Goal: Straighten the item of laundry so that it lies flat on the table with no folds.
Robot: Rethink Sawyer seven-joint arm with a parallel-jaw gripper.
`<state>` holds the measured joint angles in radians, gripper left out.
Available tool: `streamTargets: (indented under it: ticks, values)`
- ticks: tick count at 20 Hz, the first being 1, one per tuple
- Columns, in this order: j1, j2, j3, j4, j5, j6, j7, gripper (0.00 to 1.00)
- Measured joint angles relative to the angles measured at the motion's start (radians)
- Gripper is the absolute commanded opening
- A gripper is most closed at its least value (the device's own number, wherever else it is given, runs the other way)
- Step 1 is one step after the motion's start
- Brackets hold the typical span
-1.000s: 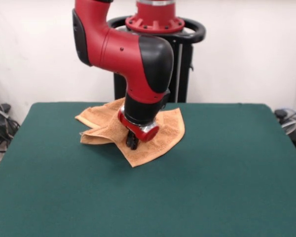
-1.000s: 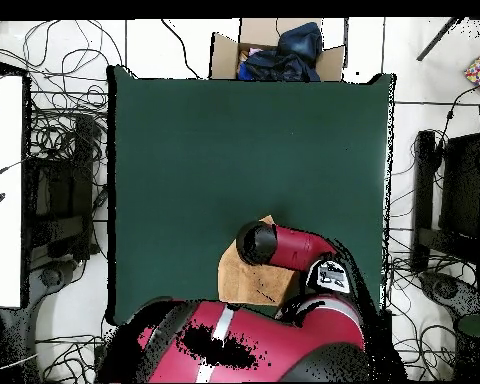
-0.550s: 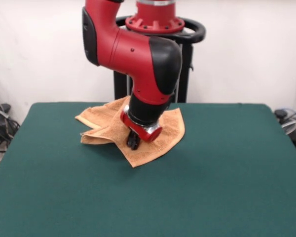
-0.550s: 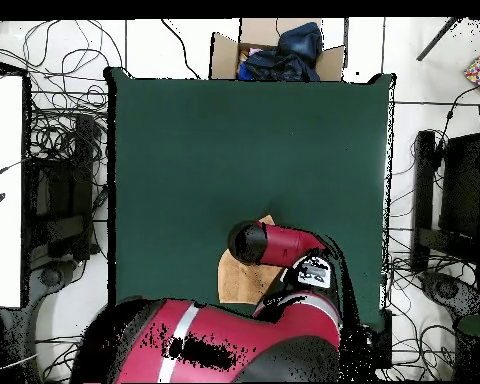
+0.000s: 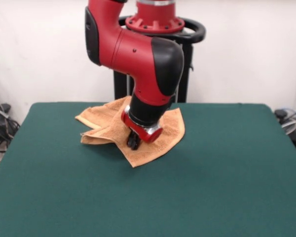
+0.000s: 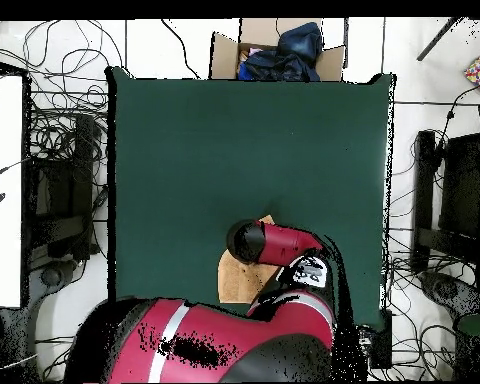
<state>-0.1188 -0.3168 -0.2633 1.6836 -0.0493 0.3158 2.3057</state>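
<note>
The item of laundry, an orange-tan towel (image 5: 104, 123), lies crumpled on the far part of the green table (image 5: 197, 187), with a folded flap on its left side and a corner pointing toward the camera. My gripper (image 5: 132, 143) points down onto the towel's middle, its dark tips against the cloth. Whether the fingers are open or shut does not show. From overhead, the arm hides most of the towel (image 6: 236, 278) and the gripper itself is hidden under the arm.
A cardboard box with dark cloth (image 6: 277, 50) stands past the table's edge in the overhead view. Cables cover the floor (image 6: 69, 150) beside the table. A white surface (image 6: 2, 190) lies at the left.
The arm has shifted slightly sideways over the towel and the gripper stays low on it. The towel's shape looks the same.
</note>
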Motion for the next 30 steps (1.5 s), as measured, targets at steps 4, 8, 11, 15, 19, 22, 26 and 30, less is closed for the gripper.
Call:
streamTargets:
  ticks: [4, 8, 11, 15, 19, 22, 26, 30]
  values:
    - [0.000, 0.001, -0.001, 0.000, 0.010, 0.001, 0.000, 0.00]
    - [0.000, 0.003, -0.002, -0.001, 0.024, 0.007, 0.000, 0.00]
    - [0.001, 0.003, -0.003, -0.001, 0.036, 0.011, 0.000, 0.00]
    - [-0.004, 0.003, -0.002, 0.002, 0.053, 0.011, 0.000, 0.00]
    - [-0.015, 0.000, 0.005, 0.007, 0.062, 0.012, 0.000, 0.00]
    - [-0.031, -0.005, 0.016, 0.013, 0.072, 0.014, 0.000, 0.00]
    - [-0.036, -0.007, 0.018, 0.022, 0.099, 0.013, 0.000, 0.00]
    - [-0.034, -0.006, 0.016, 0.025, 0.122, 0.013, 0.000, 0.00]
